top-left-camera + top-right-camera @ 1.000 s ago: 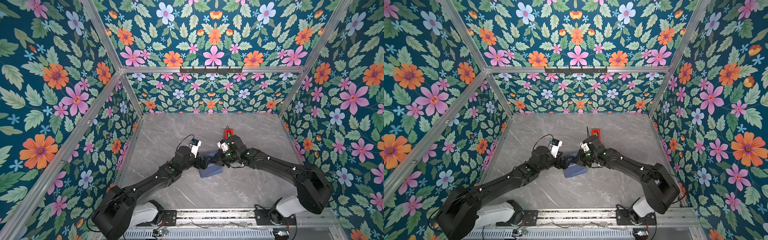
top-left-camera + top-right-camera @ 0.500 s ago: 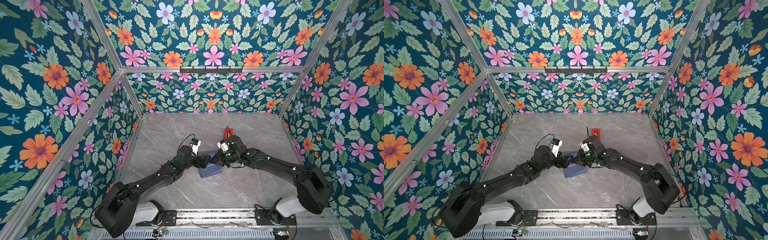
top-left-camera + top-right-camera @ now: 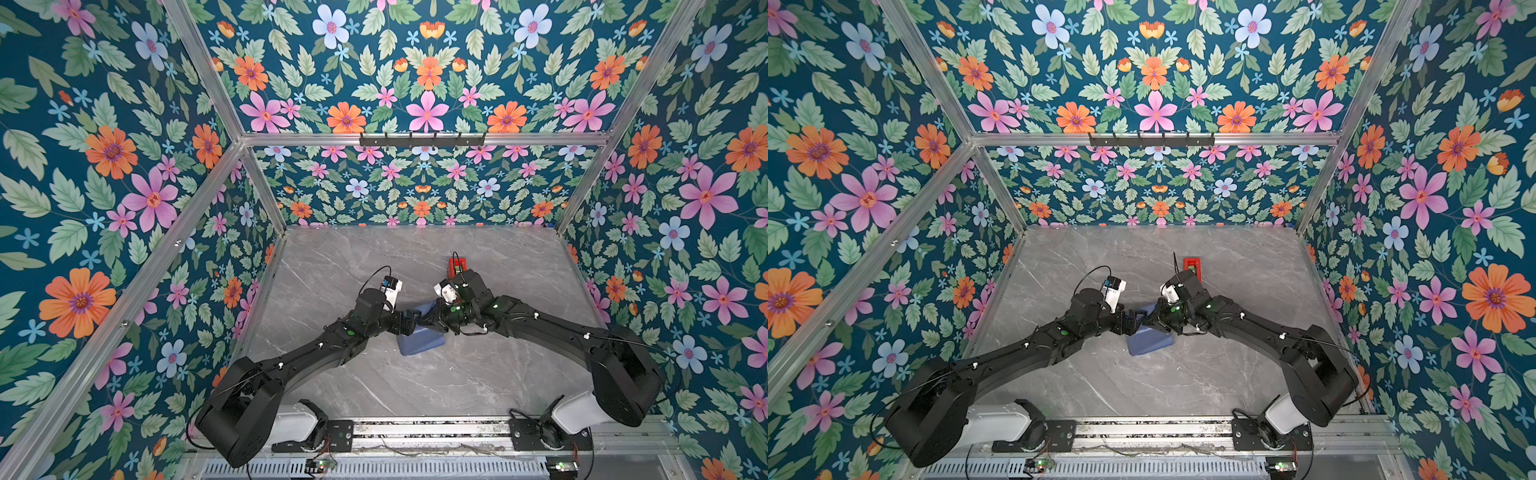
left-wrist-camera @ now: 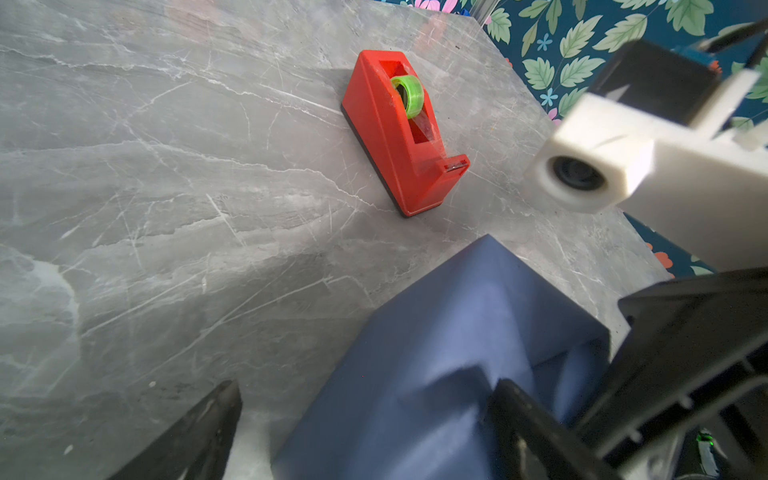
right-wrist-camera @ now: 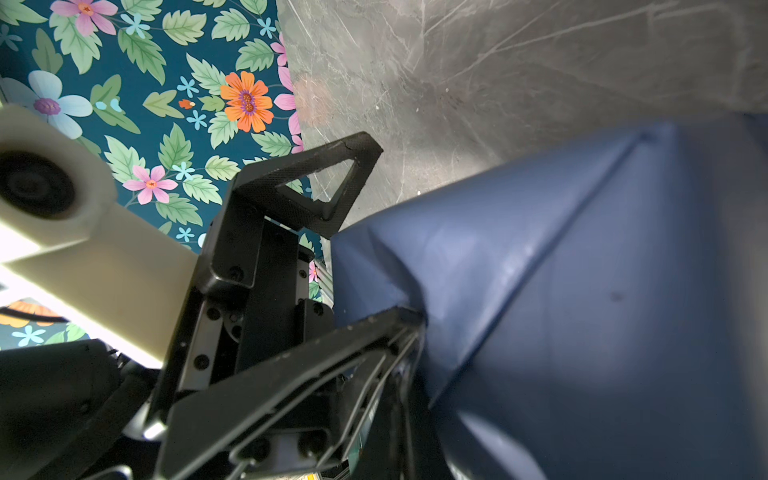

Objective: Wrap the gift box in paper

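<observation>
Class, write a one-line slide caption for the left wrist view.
Open left pincer at folded blue paper; red tape dispenser nearby on grey table.

Paper (image 3: 419, 343) reads slate blue, w/ paler blue sheen along its creases in the wrist views. Tape dispenser (image 4: 399, 137) is bright red w/ a dark base & a lime-green roll (image 4: 409, 95). Surface (image 3: 374, 257) is grey marble-look w/ thin white veins. Walls (image 3: 104, 166): deep teal floral print w/ orange, pink & pale-blue flowers, green leaves. Arms (image 3: 316, 349) black; wrist cam housings (image 4: 602, 166) white; frame bars (image 3: 291, 139) silver
</observation>
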